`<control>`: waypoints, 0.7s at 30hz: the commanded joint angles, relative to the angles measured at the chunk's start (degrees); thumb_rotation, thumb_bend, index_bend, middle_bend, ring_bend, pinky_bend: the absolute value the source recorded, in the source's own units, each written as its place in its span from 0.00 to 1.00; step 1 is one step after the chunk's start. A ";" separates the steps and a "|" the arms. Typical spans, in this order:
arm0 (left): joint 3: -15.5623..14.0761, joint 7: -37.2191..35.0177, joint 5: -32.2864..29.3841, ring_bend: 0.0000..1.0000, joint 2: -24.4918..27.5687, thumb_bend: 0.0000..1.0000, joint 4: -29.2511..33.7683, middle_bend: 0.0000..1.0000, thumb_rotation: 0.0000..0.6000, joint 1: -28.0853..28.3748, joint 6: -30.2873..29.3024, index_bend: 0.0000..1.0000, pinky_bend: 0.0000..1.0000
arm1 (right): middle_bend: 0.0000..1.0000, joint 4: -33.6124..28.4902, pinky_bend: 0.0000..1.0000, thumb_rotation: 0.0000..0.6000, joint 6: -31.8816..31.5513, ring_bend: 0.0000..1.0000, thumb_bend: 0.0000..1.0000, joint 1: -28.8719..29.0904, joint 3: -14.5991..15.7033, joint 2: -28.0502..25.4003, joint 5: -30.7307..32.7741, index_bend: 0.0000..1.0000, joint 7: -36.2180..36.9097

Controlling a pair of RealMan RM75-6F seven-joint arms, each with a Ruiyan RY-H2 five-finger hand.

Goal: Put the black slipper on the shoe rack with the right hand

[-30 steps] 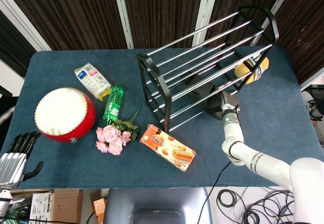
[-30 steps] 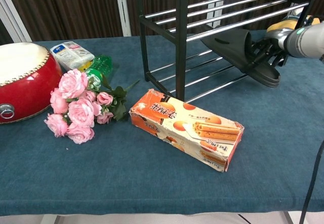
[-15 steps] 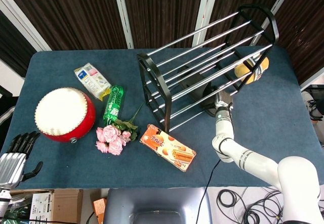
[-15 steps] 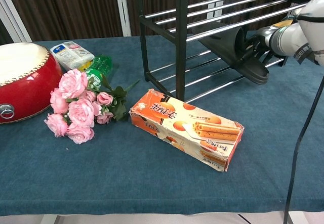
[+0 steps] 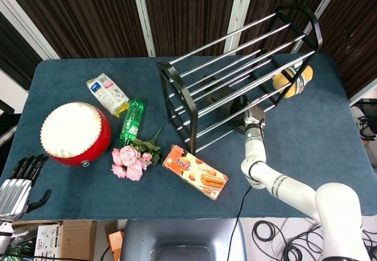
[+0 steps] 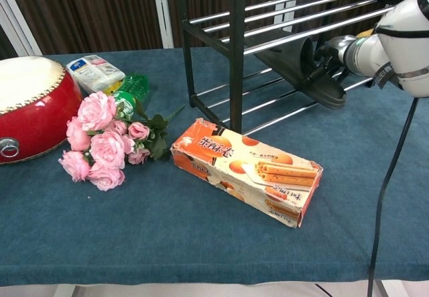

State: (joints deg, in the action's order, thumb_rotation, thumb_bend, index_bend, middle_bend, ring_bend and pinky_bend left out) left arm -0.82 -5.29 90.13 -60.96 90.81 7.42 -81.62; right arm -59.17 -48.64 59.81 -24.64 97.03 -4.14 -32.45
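Note:
The black slipper (image 5: 228, 109) (image 6: 295, 66) lies tilted among the lower bars of the black and chrome shoe rack (image 5: 170, 91) (image 6: 236, 55), its sole end poking out toward the rack's front right. My right hand (image 5: 254, 117) (image 6: 327, 50) grips the slipper's outer end, right at the rack's edge. Upper bars hide most of the slipper in the head view. My left hand (image 5: 16, 185) hangs off the table's near left corner, fingers spread and holding nothing.
An orange biscuit box (image 5: 195, 171) (image 6: 247, 169) lies in front of the rack. Pink roses (image 5: 132, 158), a green bottle (image 5: 132, 121), a white packet (image 5: 107, 94) and a red drum (image 5: 75, 132) fill the left side. A yellow toy (image 5: 293, 79) sits behind the rack.
My right hand has pushed the slipper leftward and deeper between the rack's lower bars. The rack has shifted slightly left. The left hand has stayed put.

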 commanded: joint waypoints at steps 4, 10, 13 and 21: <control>-0.01 -0.48 -0.16 0.03 0.24 0.36 -0.09 0.08 1.00 0.04 -0.03 0.00 0.04 | 0.03 -1.15 0.15 1.00 0.57 0.01 0.14 -0.88 -0.70 -0.56 0.44 0.00 -0.45; 0.07 -0.59 -0.17 0.03 0.28 0.36 -0.15 0.08 1.00 -0.09 -0.43 0.00 0.05 | 0.02 -2.07 0.14 1.00 0.57 0.00 0.14 -1.23 -1.23 -1.03 -0.07 0.00 -0.31; 0.10 -0.65 -0.15 0.03 0.27 0.36 -0.19 0.08 1.00 -0.08 -0.50 0.00 0.05 | 0.02 -2.93 0.14 1.00 0.38 0.00 0.14 -1.62 -1.07 -1.56 -0.51 0.00 -0.43; -0.05 -0.20 0.15 0.03 0.14 0.36 0.00 0.08 1.00 0.08 -0.31 0.00 0.05 | 0.02 -9.75 0.13 1.00 0.52 0.00 0.14 -4.43 0.53 -5.57 -2.71 0.00 0.22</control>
State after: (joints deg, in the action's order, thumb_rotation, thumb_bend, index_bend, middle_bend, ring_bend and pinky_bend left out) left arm -0.85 -5.49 90.28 -60.81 90.80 7.49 -81.95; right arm -67.42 -48.26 56.28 -24.54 92.64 -6.44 -32.64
